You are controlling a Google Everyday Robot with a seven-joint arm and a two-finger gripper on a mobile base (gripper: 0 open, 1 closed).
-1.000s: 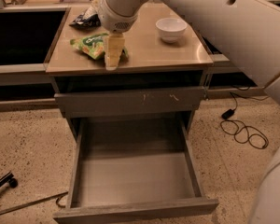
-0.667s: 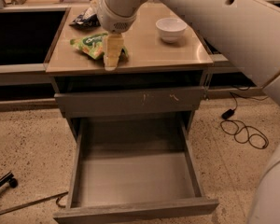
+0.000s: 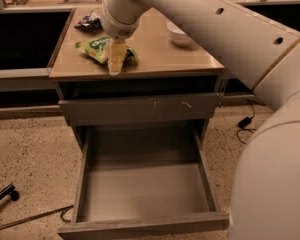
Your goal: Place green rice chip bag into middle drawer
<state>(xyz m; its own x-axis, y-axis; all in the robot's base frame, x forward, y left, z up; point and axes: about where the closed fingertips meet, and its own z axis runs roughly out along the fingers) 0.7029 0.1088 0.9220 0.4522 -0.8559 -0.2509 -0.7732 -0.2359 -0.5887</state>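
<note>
the pale two-finger gripper [image 3: 114,66] on the white arm hung point-down at the front of the tan cabinet top [image 3: 160,56], with its tips at the bright green glossy rice chip bag [image 3: 92,48]. the bag lay flat on the top directly under the jaws, its body showing on either side of them. whether the jaws stood apart, together or clamped on the bag could not be told, as they presented as one tapered shape. a dark blue and silver snack bag [image 3: 89,21] lay beyond the jaws, near the green bag but apart from it, and a small white bowl [image 3: 179,34] stood well apart to the other side. the wide, deep grey metal middle drawer [image 3: 145,191] stood pulled out, well below the jaws and forward of them. the shallower grey drawer front with pale scratch marks [image 3: 140,109] sat between, pushed in. judgement: the step in hand was securing the bag, and placement was not yet begun. to do it well, the grip should take a good fold of the film near the bag's middle, as glossy film may slip. the lift should be straight up clear of the top's front edge before travel outward and down over the drawer, with release low inside it.
</note>
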